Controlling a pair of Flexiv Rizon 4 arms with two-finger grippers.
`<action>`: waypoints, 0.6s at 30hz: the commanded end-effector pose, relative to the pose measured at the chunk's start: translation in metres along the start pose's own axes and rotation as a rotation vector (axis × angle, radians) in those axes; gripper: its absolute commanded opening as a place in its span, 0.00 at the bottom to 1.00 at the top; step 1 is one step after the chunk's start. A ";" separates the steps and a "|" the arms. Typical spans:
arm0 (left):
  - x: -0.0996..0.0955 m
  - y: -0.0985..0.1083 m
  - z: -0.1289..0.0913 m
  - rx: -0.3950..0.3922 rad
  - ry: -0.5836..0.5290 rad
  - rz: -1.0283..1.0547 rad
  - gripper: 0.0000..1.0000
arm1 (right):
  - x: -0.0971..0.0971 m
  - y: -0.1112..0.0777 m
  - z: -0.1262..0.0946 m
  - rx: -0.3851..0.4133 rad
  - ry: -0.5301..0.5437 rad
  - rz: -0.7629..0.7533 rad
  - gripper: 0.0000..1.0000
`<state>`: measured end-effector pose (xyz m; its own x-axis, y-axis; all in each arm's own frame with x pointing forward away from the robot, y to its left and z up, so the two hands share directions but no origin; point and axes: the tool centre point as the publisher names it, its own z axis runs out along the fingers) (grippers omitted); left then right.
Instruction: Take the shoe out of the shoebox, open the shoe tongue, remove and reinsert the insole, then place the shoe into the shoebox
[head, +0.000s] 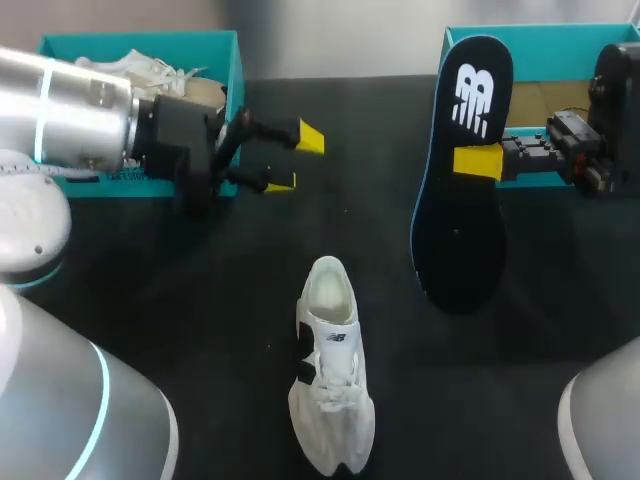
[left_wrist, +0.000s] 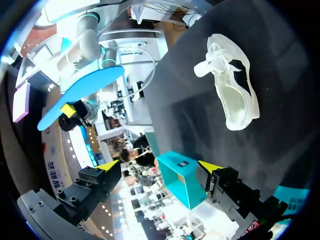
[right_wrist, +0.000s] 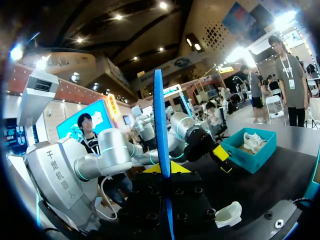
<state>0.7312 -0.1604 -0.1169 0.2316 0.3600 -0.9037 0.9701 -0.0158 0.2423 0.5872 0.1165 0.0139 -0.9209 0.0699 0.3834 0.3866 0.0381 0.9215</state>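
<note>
A white shoe (head: 331, 372) lies on the black table (head: 200, 290) near its front middle, opening toward the back; it also shows in the left wrist view (left_wrist: 231, 86) and the right wrist view (right_wrist: 227, 214). My right gripper (head: 477, 162) is shut on the dark, blue-edged insole (head: 462, 180), holding it upright above the table at the right. Seen edge-on, the insole (right_wrist: 159, 115) stands between the right gripper's (right_wrist: 164, 169) fingers. My left gripper (head: 296, 160) hangs open and empty at the back left, apart from the shoe. From the left gripper (left_wrist: 159, 166) the insole (left_wrist: 80, 92) is off to the right.
A teal shoebox (head: 225, 60) at the back left holds another white shoe (head: 150, 68), seen too in the right wrist view (right_wrist: 250, 152). A second teal shoebox (head: 560, 45) stands at the back right, behind the insole and right gripper.
</note>
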 end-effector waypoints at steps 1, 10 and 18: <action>0.002 0.006 0.006 0.020 -0.236 0.015 1.00 | -0.002 0.002 0.002 0.004 0.002 0.001 0.00; -0.018 0.012 0.017 0.004 -0.307 -0.027 1.00 | -0.040 0.002 0.008 -0.021 0.024 0.193 0.00; -0.028 0.014 0.020 -0.084 -0.333 -0.077 1.00 | -0.092 0.018 0.006 -0.016 0.048 0.311 0.00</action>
<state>0.7462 -0.1861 -0.0955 0.1786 0.0426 -0.9830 0.9824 0.0475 0.1805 0.6282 0.1078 -0.0018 -0.7713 0.0839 0.6309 0.6297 -0.0440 0.7756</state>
